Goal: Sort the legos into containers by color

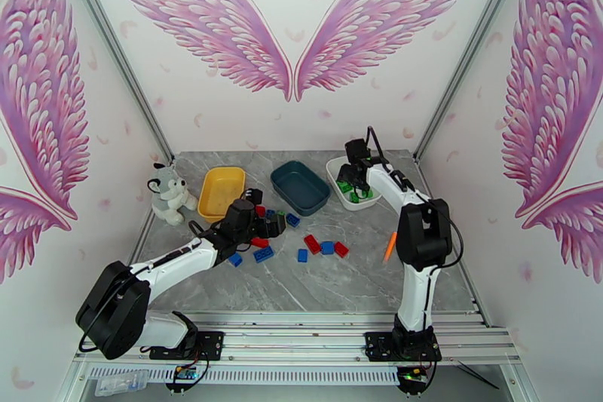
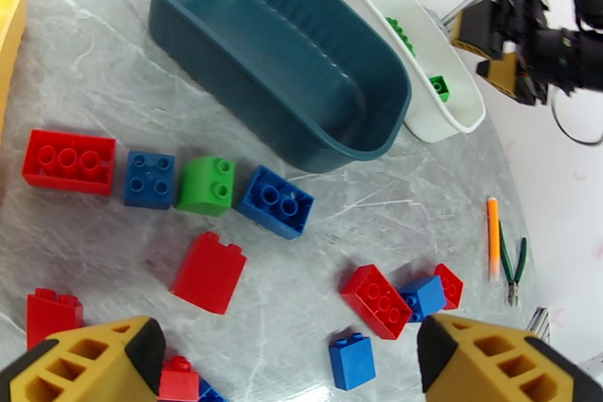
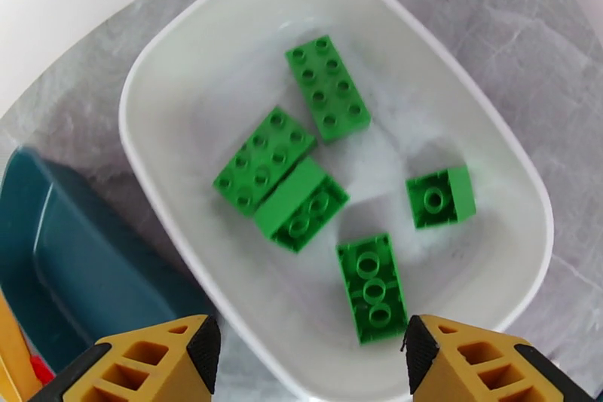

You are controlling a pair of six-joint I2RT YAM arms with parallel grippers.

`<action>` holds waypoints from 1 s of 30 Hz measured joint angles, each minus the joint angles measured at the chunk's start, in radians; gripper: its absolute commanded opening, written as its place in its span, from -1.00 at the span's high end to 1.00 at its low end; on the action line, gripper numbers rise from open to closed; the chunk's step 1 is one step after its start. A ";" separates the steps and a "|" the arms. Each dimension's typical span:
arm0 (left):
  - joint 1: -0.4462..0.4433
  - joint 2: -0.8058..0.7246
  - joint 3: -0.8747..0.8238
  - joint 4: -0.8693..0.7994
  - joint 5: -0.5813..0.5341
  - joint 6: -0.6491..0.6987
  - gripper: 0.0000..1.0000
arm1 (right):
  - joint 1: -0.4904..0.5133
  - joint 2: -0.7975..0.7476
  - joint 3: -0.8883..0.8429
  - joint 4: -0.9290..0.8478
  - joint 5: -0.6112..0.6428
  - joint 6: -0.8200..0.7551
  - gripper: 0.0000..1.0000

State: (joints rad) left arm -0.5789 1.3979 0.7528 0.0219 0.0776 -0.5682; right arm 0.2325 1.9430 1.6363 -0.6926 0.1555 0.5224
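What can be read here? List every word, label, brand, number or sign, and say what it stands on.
No readable text, brand, number or sign anywhere.
legos: bare studs; any lettering on them is too small to read.
white tray, teal tray, yellow tray: no labels seen.
clear packet at the near edge: too small to tell whether it carries print.

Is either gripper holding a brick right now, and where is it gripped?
Nothing is held. The left gripper is open above the table; the right gripper is open over the white tray.
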 measured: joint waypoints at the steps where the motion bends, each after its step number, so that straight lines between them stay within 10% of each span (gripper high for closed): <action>1: 0.000 0.000 0.000 -0.006 -0.009 0.002 -0.75 | 0.013 -0.035 -0.032 0.007 -0.014 0.000 -0.40; 18: -0.035 0.048 0.089 -0.082 -0.184 0.098 -0.18 | 0.290 -0.719 -0.796 0.234 -0.250 0.047 -0.16; 30: -0.122 0.279 0.296 -0.159 -0.360 0.205 -0.15 | 0.314 -0.612 -0.834 0.378 -0.357 0.056 -0.12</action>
State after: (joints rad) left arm -0.7013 1.6768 1.0485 -0.1368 -0.2829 -0.3630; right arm 0.5465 1.3308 0.8021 -0.3149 -0.2012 0.5789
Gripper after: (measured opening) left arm 0.575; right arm 0.565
